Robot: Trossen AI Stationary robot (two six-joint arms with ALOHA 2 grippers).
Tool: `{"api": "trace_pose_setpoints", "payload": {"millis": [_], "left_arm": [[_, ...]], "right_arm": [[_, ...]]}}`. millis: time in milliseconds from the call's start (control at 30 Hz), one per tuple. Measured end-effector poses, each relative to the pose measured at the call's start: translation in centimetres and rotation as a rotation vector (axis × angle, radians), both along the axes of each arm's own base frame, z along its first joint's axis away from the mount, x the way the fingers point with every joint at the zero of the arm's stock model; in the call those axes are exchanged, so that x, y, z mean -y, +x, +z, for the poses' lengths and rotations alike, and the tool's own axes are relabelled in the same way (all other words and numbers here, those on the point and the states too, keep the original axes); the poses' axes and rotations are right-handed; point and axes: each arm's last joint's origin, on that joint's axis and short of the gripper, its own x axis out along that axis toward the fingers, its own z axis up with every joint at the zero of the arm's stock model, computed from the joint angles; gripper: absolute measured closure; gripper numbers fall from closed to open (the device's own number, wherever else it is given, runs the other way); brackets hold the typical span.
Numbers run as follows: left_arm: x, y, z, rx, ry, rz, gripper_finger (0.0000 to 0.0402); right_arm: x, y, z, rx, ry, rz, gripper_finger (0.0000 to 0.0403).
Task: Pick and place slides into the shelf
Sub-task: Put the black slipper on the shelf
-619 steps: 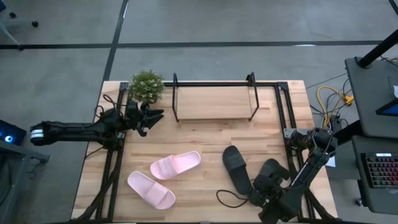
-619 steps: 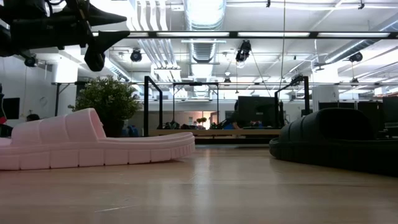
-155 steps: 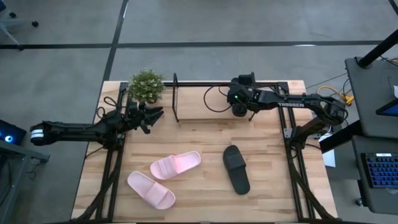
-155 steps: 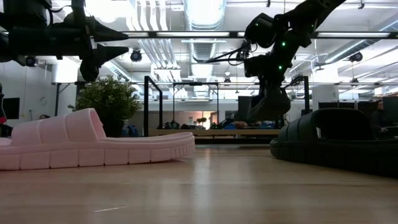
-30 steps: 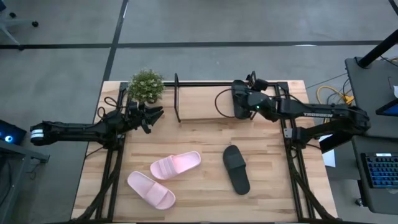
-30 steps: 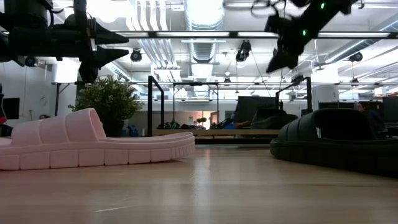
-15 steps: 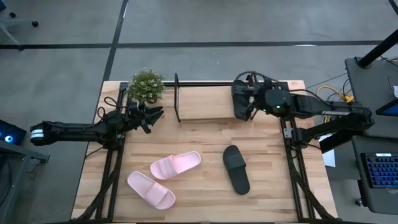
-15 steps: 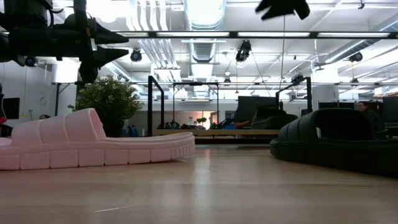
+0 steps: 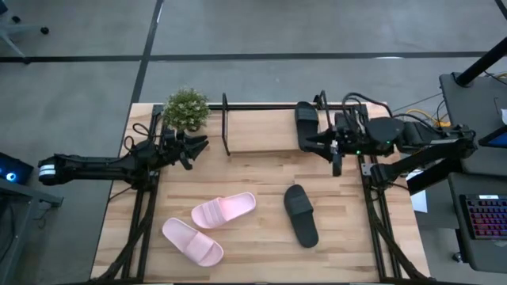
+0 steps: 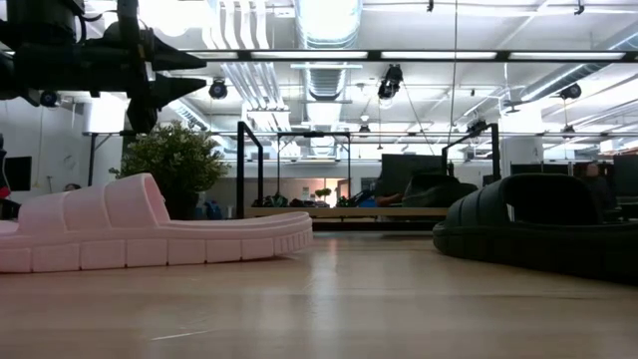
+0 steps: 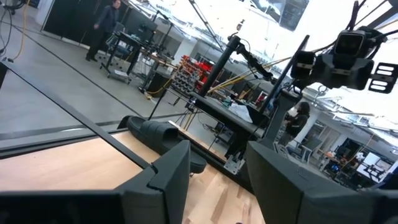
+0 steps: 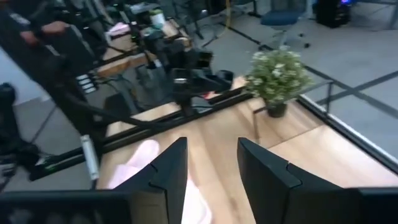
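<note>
A robotics lab: exposed ceiling ducts point(image 10: 321, 40), strip lights, equipment racks point(image 11: 193, 78), monitors, grey concrete floor point(image 9: 261, 32).

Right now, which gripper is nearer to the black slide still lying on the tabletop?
The right gripper. It hovers just beyond the black slide, by the shelf's right end. The left gripper sits far across the table, near the plant.

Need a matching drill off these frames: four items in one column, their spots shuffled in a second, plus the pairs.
Items:
1. black slide sandal
2. second black slide sandal
3. pale pink slide pair
4. small green potted plant

Spots:
A. bare tabletop, front left
B. table's back left corner
C. on the shelf's wooden board, right end
D. bare tabletop, front right

Pairs: 1-C, 2-D, 3-A, 4-B
</note>
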Motion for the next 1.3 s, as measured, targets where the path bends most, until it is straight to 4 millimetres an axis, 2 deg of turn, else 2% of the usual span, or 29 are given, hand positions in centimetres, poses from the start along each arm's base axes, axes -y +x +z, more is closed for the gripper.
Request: {"api": "trace_pose_setpoints", "payload": {"millis": [167, 333, 1300], "left_arm": [[0.0, 0.0, 0.0, 0.0, 0.002, -0.009, 0.0258], [0.1, 0.0, 0.0, -0.001, 0.003, -0.019, 0.0258], [0.1, 0.0, 0.0, -0.002, 0.004, -0.022, 0.0258]], "right_arm": [[-1.7, -0.4, 0.2, 0.002, 0.047, 0.145, 0.028], [-2.7, -1.0, 0.1, -0.023, 0.184, 0.245, 0.0278], [-6.8, -3.3, -1.8, -0.271, 0.538, 0.317, 0.0286]]}}
